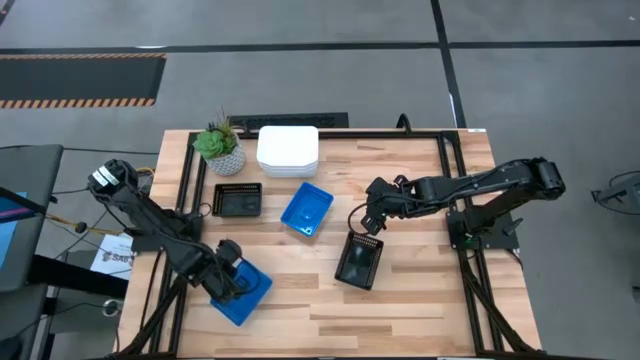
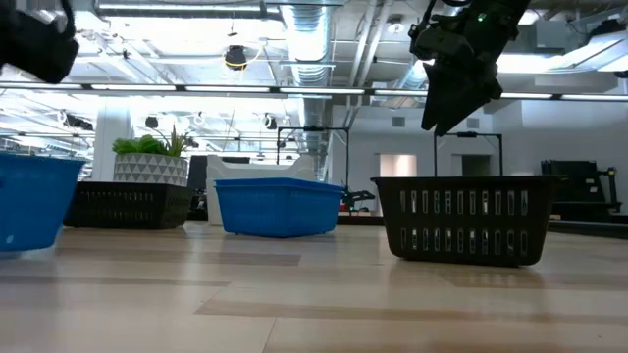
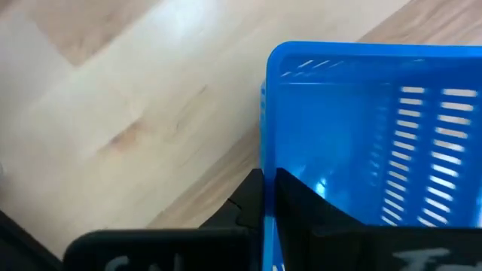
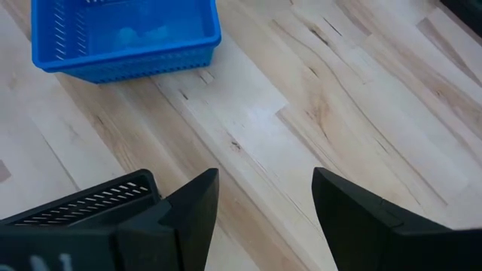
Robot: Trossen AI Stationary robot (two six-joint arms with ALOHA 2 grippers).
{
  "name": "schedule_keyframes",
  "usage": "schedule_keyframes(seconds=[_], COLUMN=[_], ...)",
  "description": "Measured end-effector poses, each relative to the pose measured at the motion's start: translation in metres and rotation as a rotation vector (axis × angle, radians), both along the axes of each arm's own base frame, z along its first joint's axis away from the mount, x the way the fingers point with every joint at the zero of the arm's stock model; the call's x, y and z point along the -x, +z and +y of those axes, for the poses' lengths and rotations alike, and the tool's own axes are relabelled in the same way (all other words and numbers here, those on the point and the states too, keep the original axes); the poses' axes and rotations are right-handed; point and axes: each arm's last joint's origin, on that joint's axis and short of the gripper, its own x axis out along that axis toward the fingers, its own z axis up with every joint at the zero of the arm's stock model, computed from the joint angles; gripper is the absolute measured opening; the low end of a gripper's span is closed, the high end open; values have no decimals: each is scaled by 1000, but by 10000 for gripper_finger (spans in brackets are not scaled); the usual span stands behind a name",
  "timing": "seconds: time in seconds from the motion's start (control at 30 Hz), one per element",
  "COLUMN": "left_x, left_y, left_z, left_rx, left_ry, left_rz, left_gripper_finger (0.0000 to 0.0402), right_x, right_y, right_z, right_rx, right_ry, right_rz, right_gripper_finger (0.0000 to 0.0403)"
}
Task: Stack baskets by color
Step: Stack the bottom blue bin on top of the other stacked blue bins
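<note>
At the table's near left, a blue basket [image 1: 243, 291] has my left gripper [image 1: 228, 272] shut on one of its walls, pointing down. Another blue basket [image 1: 307, 211] sits mid-table. One black slotted basket [image 1: 238, 200] stands near the plant, and a second black basket [image 1: 360, 260] stands right of centre. My right gripper [image 1: 372, 216] hangs open above the table just beyond that second basket and touches nothing. A stack of white baskets [image 1: 288, 150] rests at the far edge. My left gripper clasps the blue basket's side wall near a corner [image 3: 263, 143], one finger [image 3: 242, 212] outside and one finger [image 3: 316, 214] inside the basket. The fingers come from above, pointing down. Whether the basket's base rests on the table, I cannot tell.
A green potted plant [image 1: 220, 146] stands at the far left beside the white stack. Black frame rails [image 1: 448, 160] run along the table's sides. Bare wood lies along the near edge, between the held blue basket and the right-hand black basket.
</note>
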Motion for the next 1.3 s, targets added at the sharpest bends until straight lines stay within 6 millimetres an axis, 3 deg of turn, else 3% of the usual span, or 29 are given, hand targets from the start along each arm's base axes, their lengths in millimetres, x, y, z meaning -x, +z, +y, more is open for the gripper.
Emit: schedule_keyframes(seconds=[0.4, 0.77, 0.9, 1.0, 1.3], left_x=[-30, -63, -71, -77, -107], left_y=[43, 89, 103, 107, 98], left_z=[24, 71, 91, 108, 149], left_rx=[-125, -397, -577, -677, -701], left_ry=[-46, -103, -67, -22, 27], left_rz=[-59, -155, -193, -200, -357], left_gripper_finger=[0, 0, 0, 0, 0], right_x=[0, 0, 0, 0, 0], right_y=[0, 0, 0, 0, 0], right_z=[-1, -1, -1, -1, -1], right_rx=[20, 21, 21, 20, 30], right_ry=[-18, -18, -18, -18, -24], right_rz=[-4, -3, -3, -4, -5], right_gripper_finger=[239, 239, 239, 239, 239])
